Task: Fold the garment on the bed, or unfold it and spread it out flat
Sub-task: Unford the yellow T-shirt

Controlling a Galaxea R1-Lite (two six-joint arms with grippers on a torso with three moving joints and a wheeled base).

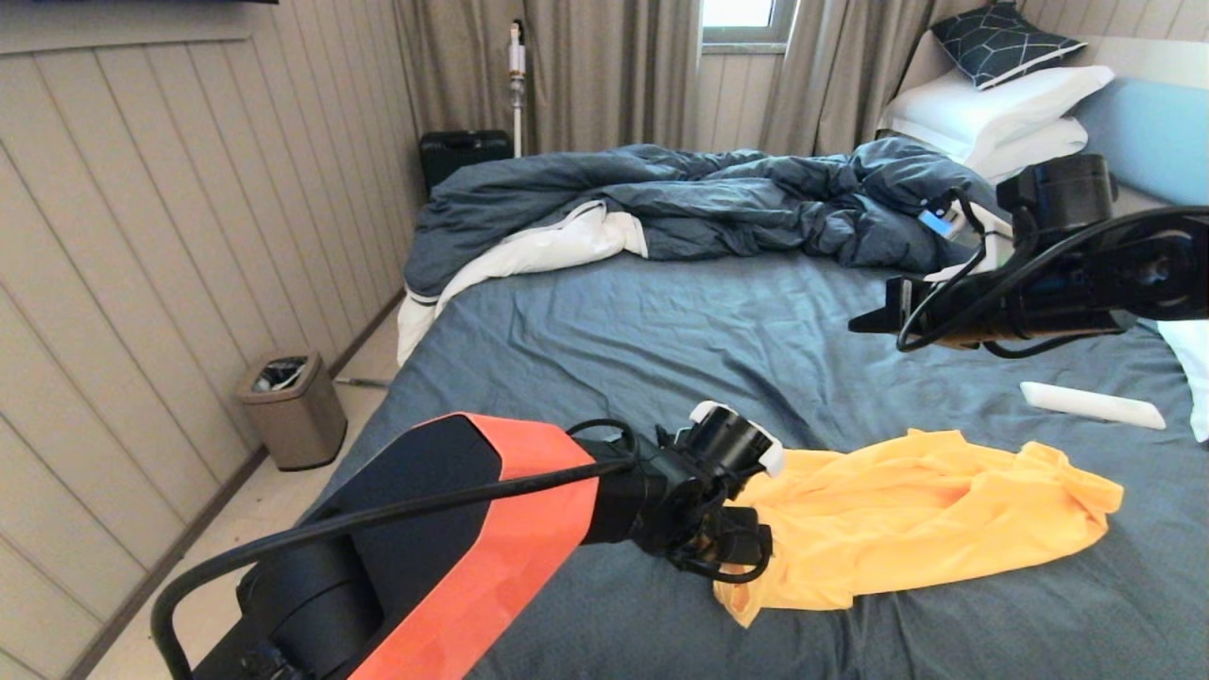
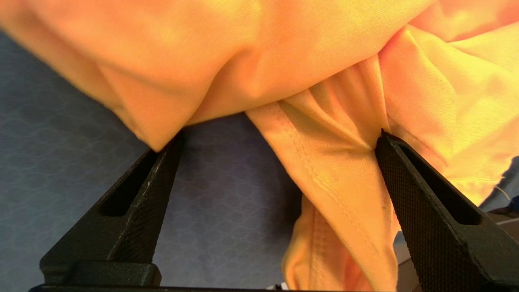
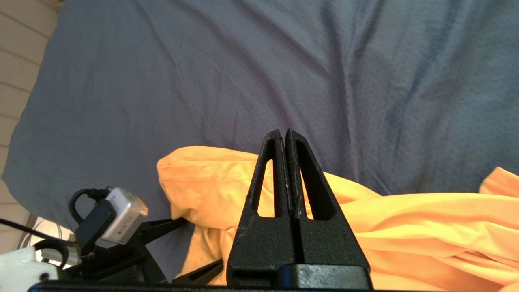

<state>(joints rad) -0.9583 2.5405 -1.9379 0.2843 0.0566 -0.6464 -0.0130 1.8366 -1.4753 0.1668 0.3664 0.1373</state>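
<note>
Where left fingers [image 2: 154, 190] spread, garment [image 1: 907, 524] bunched

Thin matt yellow garment [image 1: 916, 519] on the bed's [image 1: 614, 340] creased cloth sheet.

Left claw [image 2: 277, 138] spread wide, low; right claw [image 3: 288, 136] closed, apparently raised

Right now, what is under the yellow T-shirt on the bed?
The yellow T-shirt lies crumpled on the dark blue-grey sheet, which shows all around it. Between the open left gripper's fingers, bare sheet shows below a hanging hem. Anything beneath the heaped folds is covered.
</note>
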